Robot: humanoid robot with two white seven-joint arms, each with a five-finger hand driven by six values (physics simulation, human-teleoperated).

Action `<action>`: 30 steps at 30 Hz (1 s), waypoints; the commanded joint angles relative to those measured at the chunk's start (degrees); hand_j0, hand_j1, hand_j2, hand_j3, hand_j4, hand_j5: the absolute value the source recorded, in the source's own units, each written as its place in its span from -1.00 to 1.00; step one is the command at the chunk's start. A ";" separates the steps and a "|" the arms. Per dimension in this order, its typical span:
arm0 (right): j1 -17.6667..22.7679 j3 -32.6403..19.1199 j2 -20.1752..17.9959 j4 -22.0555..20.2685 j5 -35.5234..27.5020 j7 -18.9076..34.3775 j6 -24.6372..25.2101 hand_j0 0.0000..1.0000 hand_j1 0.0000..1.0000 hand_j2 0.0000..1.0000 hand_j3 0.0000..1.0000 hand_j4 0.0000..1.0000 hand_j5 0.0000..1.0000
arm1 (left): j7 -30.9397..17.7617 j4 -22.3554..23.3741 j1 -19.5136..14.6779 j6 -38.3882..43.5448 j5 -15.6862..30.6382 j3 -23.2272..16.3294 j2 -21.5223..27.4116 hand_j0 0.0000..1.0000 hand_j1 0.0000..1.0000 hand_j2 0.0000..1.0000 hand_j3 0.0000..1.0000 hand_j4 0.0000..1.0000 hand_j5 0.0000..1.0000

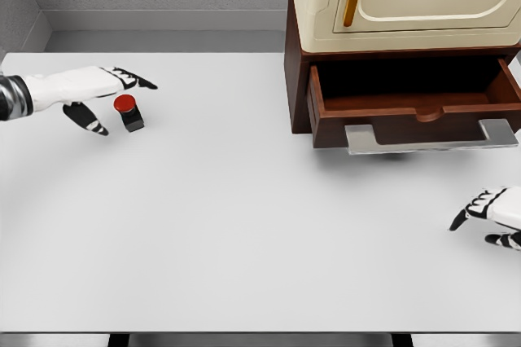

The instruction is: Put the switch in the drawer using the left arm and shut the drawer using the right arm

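A small switch [129, 113], a black box with a round red button on top, stands on the white table at the far left. My left hand [106, 96] reaches in from the left edge, its fingers spread open around the switch, thumb on the near side and the other fingers behind it, not closed on it. The brown drawer [411, 111] under the cream cabinet at the upper right is pulled open, with a grey metal handle [431, 138] along its front. My right hand [488, 215] hovers low at the right edge, fingers relaxed and holding nothing.
The cream cabinet [407, 1] with an orange handle stands on the brown base at the back right. The white table [244, 225] stretches between the two hands. A grey wall runs behind the table.
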 commanded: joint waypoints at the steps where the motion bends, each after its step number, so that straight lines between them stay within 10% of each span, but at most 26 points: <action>1: 0.09 -4.88 0.57 -0.01 -2.28 -0.02 0.19 0.18 0.18 0.18 0.18 0.18 0.18 | 0.03 0.44 0.00 0.16 -0.31 0.02 -0.20 0.93 0.93 0.93 0.93 0.93 0.93; 30: 2.55 -11.12 0.22 -0.27 -10.80 -0.02 0.19 0.20 0.20 0.20 0.20 0.20 0.20 | 0.03 6.06 -2.81 0.16 -5.94 -0.94 -3.81 0.49 0.49 0.49 0.49 0.49 0.49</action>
